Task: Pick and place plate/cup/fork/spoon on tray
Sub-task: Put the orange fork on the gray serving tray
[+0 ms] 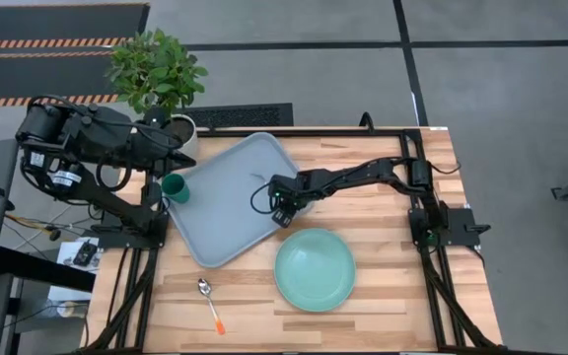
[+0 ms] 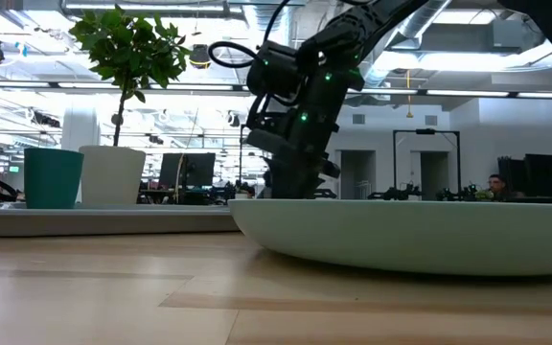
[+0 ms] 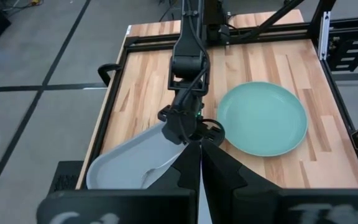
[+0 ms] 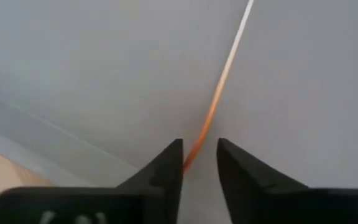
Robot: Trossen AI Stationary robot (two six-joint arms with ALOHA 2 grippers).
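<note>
The pale grey-blue tray (image 1: pixel 227 212) lies left of centre. The dark teal cup (image 1: pixel 176 187) stands upright on the tray's left corner and also shows in the low view (image 2: pixel 53 177). The mint-green plate (image 1: pixel 314 268) rests on the table near the tray's right side. A fork with an orange handle (image 4: pixel 229 59) lies flat on the tray floor. My right gripper (image 1: pixel 282 209) hangs low over the tray's right part, slightly open, with a finger on either side of the handle's end (image 4: pixel 199 140). An orange-handled spoon (image 1: pixel 210 304) lies on the table near the front edge. My left gripper (image 3: pixel 199 149) is shut and empty, drawn back at the far left. My right gripper points down at the tray, its fingers standing along the fork's orange handle end (image 4: pixel 194 152). The gap between them is wider than the handle. The handle runs close by one finger (image 4: pixel 169 165); I cannot tell whether it touches.
A plant in a white pot (image 1: pixel 171 123) stands at the table's far left corner, just behind the cup. Bare wood lies to the right of the plate and along the far right side.
</note>
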